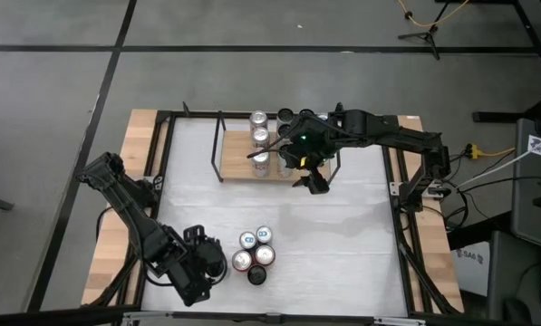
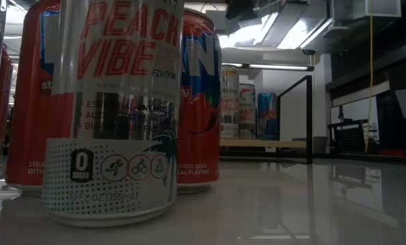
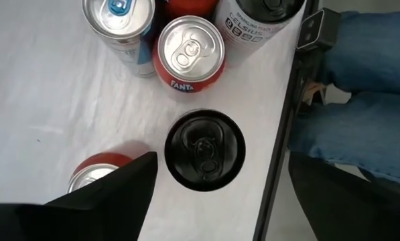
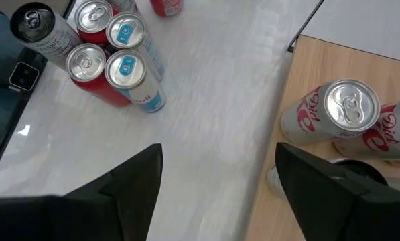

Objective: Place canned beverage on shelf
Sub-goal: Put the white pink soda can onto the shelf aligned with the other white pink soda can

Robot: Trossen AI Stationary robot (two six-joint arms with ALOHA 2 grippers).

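Note:
Several cans stand upright in a cluster (image 1: 255,254) on the white table near its front edge. Among them are a black-topped can (image 3: 205,150), a red Fanta can (image 3: 189,53) and a Peach Vibe can (image 2: 114,109). My left gripper (image 1: 217,270) hovers open just left of the cluster. In the left wrist view the black-topped can shows between its fingers, untouched. The shelf (image 1: 236,158), a light-wood board with black rod ends, stands at the far middle with cans (image 1: 260,136) upright on it. My right gripper (image 1: 313,181) hangs open over the shelf's near right edge, holding nothing.
Diet Coke cans (image 4: 350,110) stand on the shelf's board (image 4: 307,80) close to my right gripper (image 4: 218,150). A person's legs in jeans (image 3: 360,80) are just beyond the table's black frame (image 3: 290,114). Bare white tabletop (image 1: 342,235) lies between shelf and cluster.

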